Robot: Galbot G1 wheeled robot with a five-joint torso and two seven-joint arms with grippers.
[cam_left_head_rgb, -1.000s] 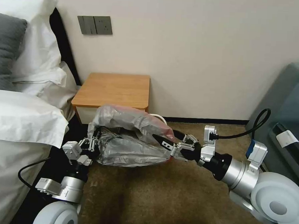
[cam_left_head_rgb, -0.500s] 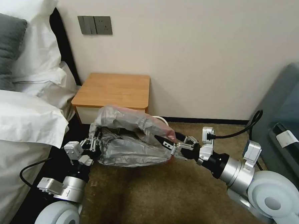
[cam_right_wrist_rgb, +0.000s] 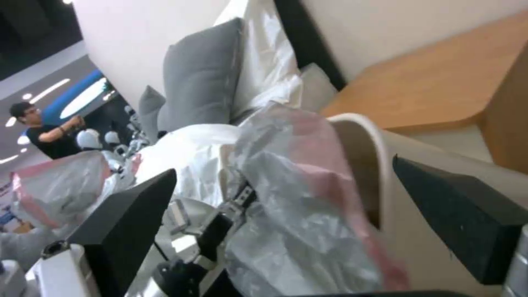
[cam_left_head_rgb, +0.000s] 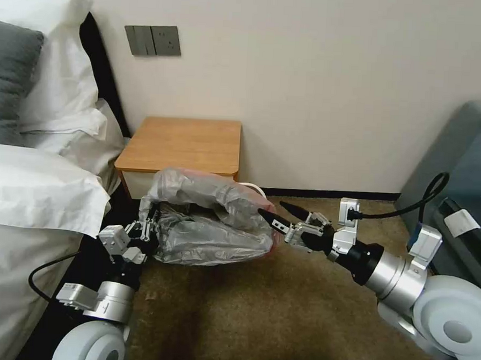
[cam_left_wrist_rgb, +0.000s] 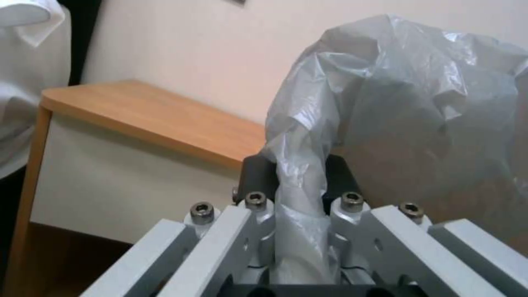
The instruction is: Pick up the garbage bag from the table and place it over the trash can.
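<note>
the garbage bag point(cam_left_head_rgb: 208, 224) is draped over the trash can point(cam_left_head_rgb: 255, 191); its one end is pinched in the left gripper point(cam_left_head_rgb: 143, 232), while the right gripper point(cam_left_head_rgb: 279, 214), spread and empty, is just beside the other.

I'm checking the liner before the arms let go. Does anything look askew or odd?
Yes. The garbage bag sits bunched and lopsided over the trash can, whose rim pokes out bare on the right side. The left gripper pinches a twisted bag edge; the right gripper is open beside it.
</note>
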